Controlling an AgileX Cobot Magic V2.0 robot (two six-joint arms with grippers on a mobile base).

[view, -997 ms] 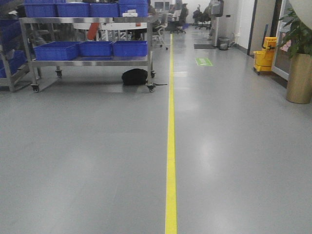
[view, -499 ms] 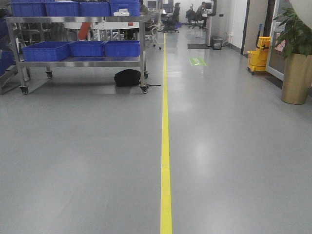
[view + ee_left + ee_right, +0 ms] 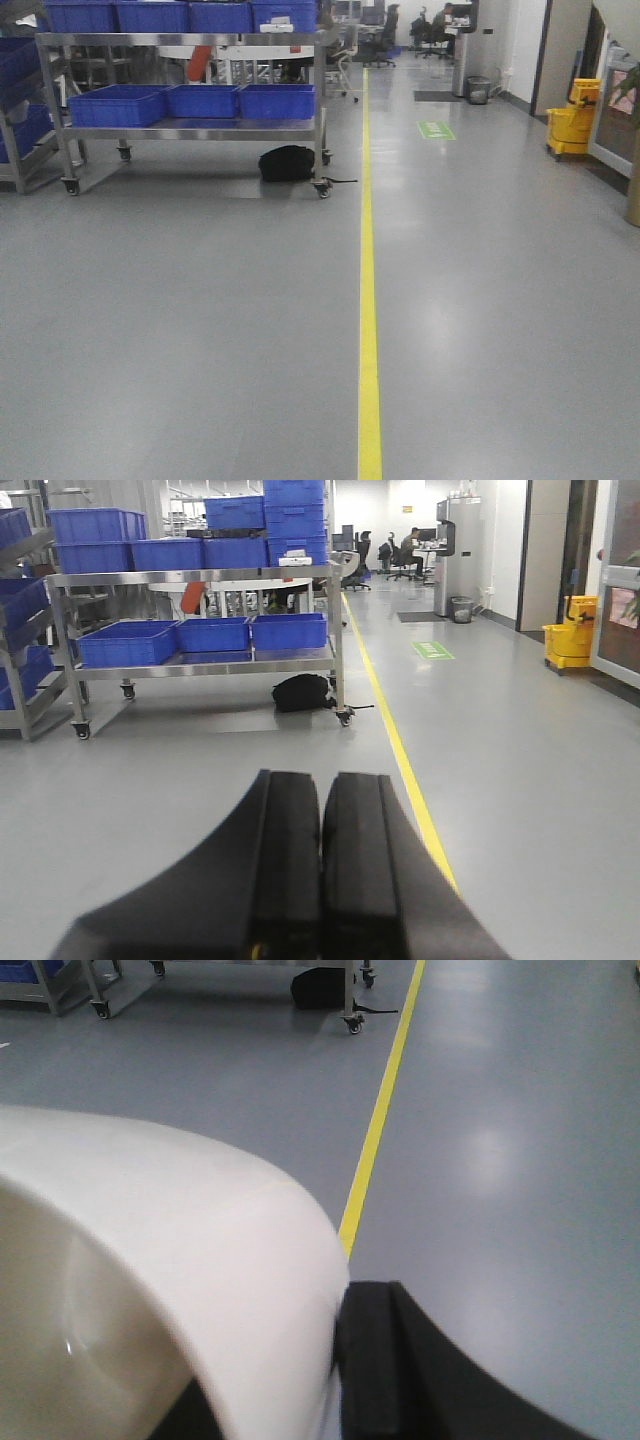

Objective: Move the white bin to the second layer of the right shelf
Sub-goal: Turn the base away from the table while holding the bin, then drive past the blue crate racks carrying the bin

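Ahead, broad grey floor [image 3: 200, 330]; right claw [image 3: 330, 1380] grips white bin [image 3: 150, 1220] rim.

You are on a factory or warehouse floor. The sealed grey floor [image 3: 200, 330] carries a yellow lane line [image 3: 368, 300] and a green floor marking [image 3: 436, 130]. A wheeled stainless-steel rack [image 3: 190, 133] holds blue crates [image 3: 118, 105]. A yellow mop bucket [image 3: 572, 125] stands aside, and desks with a seated worker [image 3: 410, 545] lie far down the aisle.

left tool [image 3: 320, 800]: fingers pressed together, empty, level | right tool [image 3: 335, 1360]: apparently clamped on white bin [image 3: 170, 1210] rim
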